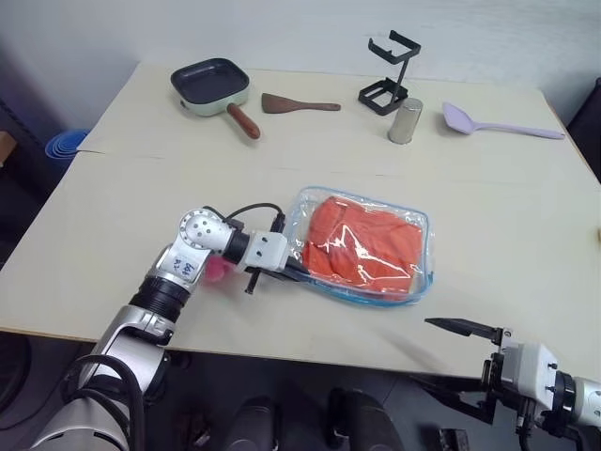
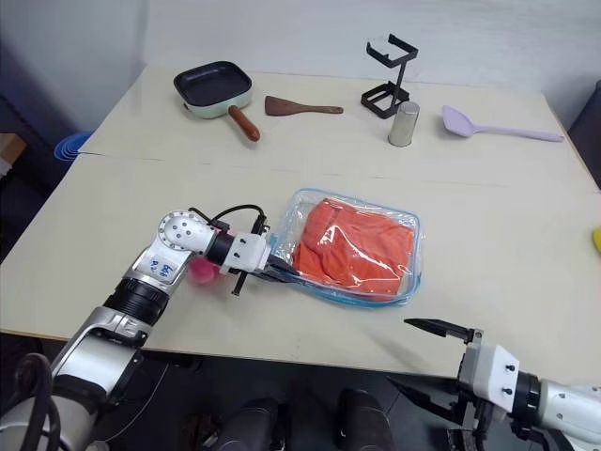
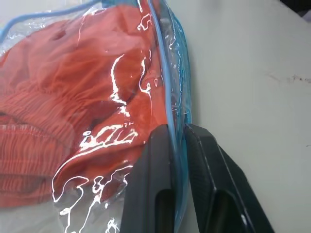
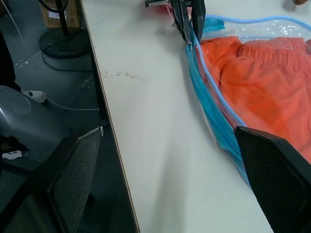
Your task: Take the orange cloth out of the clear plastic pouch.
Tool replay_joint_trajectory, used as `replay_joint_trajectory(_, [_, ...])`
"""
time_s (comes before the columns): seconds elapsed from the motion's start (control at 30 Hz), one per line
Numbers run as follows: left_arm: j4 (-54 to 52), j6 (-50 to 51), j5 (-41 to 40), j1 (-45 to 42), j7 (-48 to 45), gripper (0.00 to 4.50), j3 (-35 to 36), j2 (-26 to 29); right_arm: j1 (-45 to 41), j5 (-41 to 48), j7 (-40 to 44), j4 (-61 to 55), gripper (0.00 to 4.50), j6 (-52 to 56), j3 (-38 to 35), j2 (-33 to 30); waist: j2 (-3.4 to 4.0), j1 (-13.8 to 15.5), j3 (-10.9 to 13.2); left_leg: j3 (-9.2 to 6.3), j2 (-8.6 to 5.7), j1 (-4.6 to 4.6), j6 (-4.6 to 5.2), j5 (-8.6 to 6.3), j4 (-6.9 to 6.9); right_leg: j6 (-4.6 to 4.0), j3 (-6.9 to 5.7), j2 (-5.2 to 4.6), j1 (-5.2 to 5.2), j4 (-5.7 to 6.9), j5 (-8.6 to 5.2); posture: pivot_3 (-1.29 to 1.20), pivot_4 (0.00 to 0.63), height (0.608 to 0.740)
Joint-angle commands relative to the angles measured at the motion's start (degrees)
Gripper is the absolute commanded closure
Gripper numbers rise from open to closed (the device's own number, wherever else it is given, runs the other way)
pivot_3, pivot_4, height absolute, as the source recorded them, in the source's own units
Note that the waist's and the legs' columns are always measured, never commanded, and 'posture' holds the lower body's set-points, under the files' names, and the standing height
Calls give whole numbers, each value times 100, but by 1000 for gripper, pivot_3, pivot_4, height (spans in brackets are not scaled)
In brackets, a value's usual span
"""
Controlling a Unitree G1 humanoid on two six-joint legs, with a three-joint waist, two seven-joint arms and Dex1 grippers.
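With the left gripper (image 3: pixel 177 133) pinching the blue edge of the clear plastic pouch (image 1: pixel 410 246), which holds the orange cloth (image 1: pixel 364 244), the spread right gripper (image 1: pixel 451 359), near the pouch, should reach in while the pinch stays firm.

The only writing sits on a small white label with blue characters (image 1: pixel 182 268) stuck to the silver forearm segment of the left arm, above the near edge of the pale wooden table (image 1: pixel 526 235). The characters are too small and tilted to make out; they could be two or three digits or letters, but which ones cannot be told. The same label (image 2: pixel 160 269) appears in the right eye view, equally unreadable. Nothing else carries legible text, brand, number or sign.
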Motion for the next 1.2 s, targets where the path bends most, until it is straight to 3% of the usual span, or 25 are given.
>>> replay_joint_trajectory(0.03, [52, -19, 54, -109, 28, 3850, 56, -5, 39, 5, -123, -242, 0, -5, -87, 69, 0, -1, 0, 0, 0, 0, 0, 0, 0, 0, -1, 0, 0, 0, 0, 0, 150, 740])
replay_joint_trajectory(0.2, [-24, 671, -319, -162, 136, 4476, 296, -216, -67, -48, -217, -350, 0, 43, 127, 86, 0, -6, 0, -1, 0, 1, 1, 1, 0, 0, -1, 0, 0, 3, 0, 0, 150, 740])
replay_joint_trajectory(0.37, [-65, 809, -241, -162, 134, 4476, 346, -197, -295, -154, -380, -745, 0, 357, 689, 38, 0, -11, 0, -3, 0, -1, 1, 1, 2, 0, -1, 1, -1, 4, 0, 0, 150, 740])
replay_joint_trajectory(0.43, [-302, 1639, -693, -190, 296, 4476, 603, -369, -632, -112, -692, -1082, 0, 886, 1076, 51, 0, -14, 0, -4, 1, 0, 1, 1, 3, 0, -1, 1, -1, 5, 0, 0, 150, 740])
replay_joint_trajectory(0.57, [-931, 4223, -1947, -363, 892, 4476, 1334, -747, -1558, -181, -1502, -1342, 0, 2038, 1830, 295, -1, -18, 0, -20, 1, -12, 2, 1, 19, 0, -4, -2, -3, 8, 0, 0, 150, 740])
replay_joint_trajectory(0.7, [-1184, 5236, -2222, -370, 1368, 4476, 1559, -827, -2187, -506, -2042, -1120, 0, 2720, 2295, 508, -1, -17, -1, -30, -2, -14, 1, 1, 17, 0, -10, -3, -5, 10, 0, 0, 150, 740])
replay_joint_trajectory(0.97, [-1612, 5358, -1996, -103, 1416, 4476, 1265, -582, -3289, -726, -3093, -456, 0, 3329, 2233, 1420, -3, -32, -2, -31, -4, -17, -3, 4, 17, 0, -13, 2, -7, 10, 0, 0, 150, 740])
replay_joint_trajectory(1.2, [-1716, 5239, -1947, 25, 1488, 4476, 1164, -559, -3778, -1429, -3553, 96, 0, 3631, 2356, 1422, -3, -31, -2, -30, -5, -20, -3, 4, 16, 0, -13, 2, -9, 9, 0, 0, 150, 740])
